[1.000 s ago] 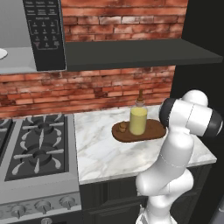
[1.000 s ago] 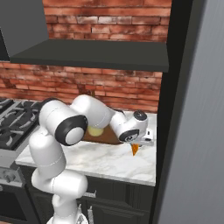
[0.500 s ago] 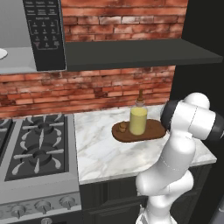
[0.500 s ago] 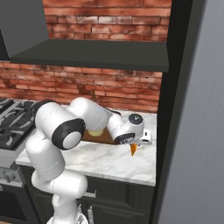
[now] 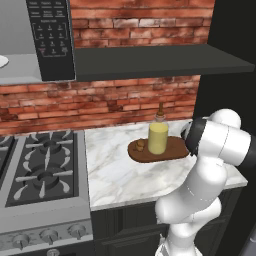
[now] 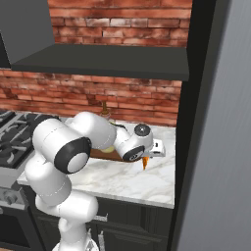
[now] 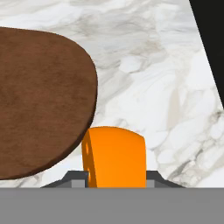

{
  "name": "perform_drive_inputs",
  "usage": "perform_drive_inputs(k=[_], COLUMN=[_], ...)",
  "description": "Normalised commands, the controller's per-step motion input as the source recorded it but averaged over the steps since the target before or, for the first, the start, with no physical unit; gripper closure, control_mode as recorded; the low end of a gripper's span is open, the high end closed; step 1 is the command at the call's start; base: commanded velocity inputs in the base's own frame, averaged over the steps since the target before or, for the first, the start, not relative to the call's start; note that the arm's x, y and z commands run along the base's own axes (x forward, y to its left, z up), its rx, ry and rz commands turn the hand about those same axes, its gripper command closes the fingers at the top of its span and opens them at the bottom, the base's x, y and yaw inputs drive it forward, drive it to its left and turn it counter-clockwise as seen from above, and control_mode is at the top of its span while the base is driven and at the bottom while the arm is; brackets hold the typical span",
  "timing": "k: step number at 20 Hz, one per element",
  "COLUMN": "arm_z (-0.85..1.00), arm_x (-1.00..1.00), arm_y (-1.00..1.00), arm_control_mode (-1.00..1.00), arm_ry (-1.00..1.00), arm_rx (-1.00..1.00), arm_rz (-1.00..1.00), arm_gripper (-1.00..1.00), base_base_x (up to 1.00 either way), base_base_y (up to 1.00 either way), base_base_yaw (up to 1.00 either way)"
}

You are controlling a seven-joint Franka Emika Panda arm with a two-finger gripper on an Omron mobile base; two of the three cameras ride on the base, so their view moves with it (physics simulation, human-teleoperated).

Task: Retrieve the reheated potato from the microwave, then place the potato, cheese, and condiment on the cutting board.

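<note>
I see the potato [image 5: 140,145] and yellow condiment bottle [image 5: 158,136] upright on the oval cutting board [image 5: 172,148]; the orange cheese wedge [image 7: 114,158] hangs just beside its edge.

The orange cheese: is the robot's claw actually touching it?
Touching. In the hand view, the cheese sits clamped between the gripper fingertips, beside the cutting board.

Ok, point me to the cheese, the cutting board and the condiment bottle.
cheese [image 7: 116,157], hand view, its orange face.
cutting board [image 7: 39,100], hand view, bare top.
condiment bottle [image 5: 158,137], left base view, yellow body.

One potato [image 5: 140,144], one condiment [image 5: 158,137], one cheese [image 7: 114,156]
</note>
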Motion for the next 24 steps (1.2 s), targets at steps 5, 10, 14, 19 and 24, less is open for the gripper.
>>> perform_drive_inputs(k=[5, 10, 14, 19, 24], arm_z=[0.26, 0.31, 0.21, 0.07, 0.00], arm_x=[0.20, 0.19, 0.25, 0.22, 0.12], arm_y=[0.20, 0.11, 0.12, 0.21, 0.18], arm_control_mode=[-1.00, -1.00, -1.00, -1.00, -1.00], arm_ry=[0.00, 0.06, 0.12, 0.13, 0.20], arm_rx=[-0.04, 0.00, 0.00, 0.00, 0.01], arm_rz=[-0.02, -0.01, -0.02, -0.03, -0.05], arm_gripper=[1.00, 1.00, 1.00, 1.00, 1.00], base_base_x=[0.00, 0.00, 0.00, 0.00, 0.00], base_base_y=[0.00, 0.00, 0.00, 0.00, 0.00], base_base_yaw=[0.00, 0.00, 0.00, 0.00, 0.00])
